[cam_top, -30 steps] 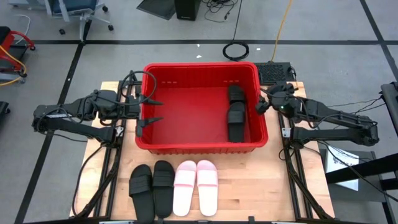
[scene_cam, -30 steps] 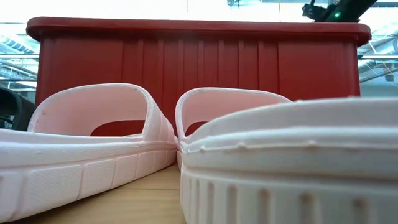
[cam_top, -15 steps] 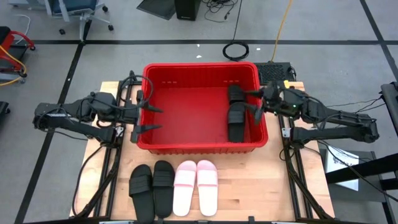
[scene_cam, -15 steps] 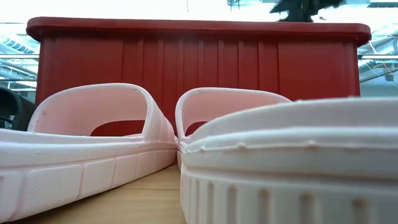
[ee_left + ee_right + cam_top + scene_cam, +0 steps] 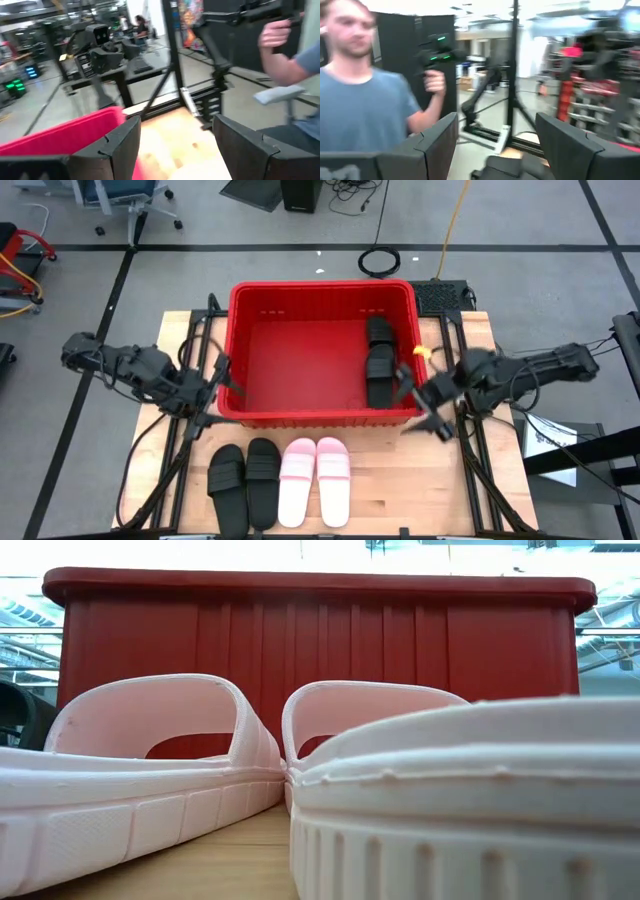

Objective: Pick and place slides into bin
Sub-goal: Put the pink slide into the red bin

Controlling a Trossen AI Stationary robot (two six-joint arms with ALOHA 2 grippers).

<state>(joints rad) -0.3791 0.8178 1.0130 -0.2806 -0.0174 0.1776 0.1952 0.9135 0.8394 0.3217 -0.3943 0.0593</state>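
The left gripper (image 5: 213, 388) hangs just outside the near left corner of the red bin (image 5: 237, 320), with its two fingers spread apart and nothing between them; in the left wrist view the same gripper (image 5: 176, 145) shows its dark fingers (image 5: 116, 147) wide, with the red wall of the bin (image 5: 60, 136) and bare wood of the table (image 5: 172, 135) past them. The right gripper (image 5: 420, 398) is at the near right corner of the bin, over the table edge of the crate, its fingers also apart and empty; the right wrist view shows this gripper (image 5: 495, 145) open in the same way, looking into the room, where a person in a blue shirt (image 5: 365, 107) holds up a dark device. A person's hand and blue sleeve (image 5: 287, 47) appear also in the left wrist view. Inside the bin, against its right wall, lie two black slides (image 5: 379, 360), one behind the other. On the wooden table (image 5: 480, 490) in front of the bin four slides stand in a row, side by side: a black pair (image 5: 245, 478) on the left and a pink pair (image 5: 315, 480) just beside it on the right. In the low view the pink slides (image 5: 170, 770) fill the foreground and the front wall of the bin (image 5: 320, 640) rises behind them.
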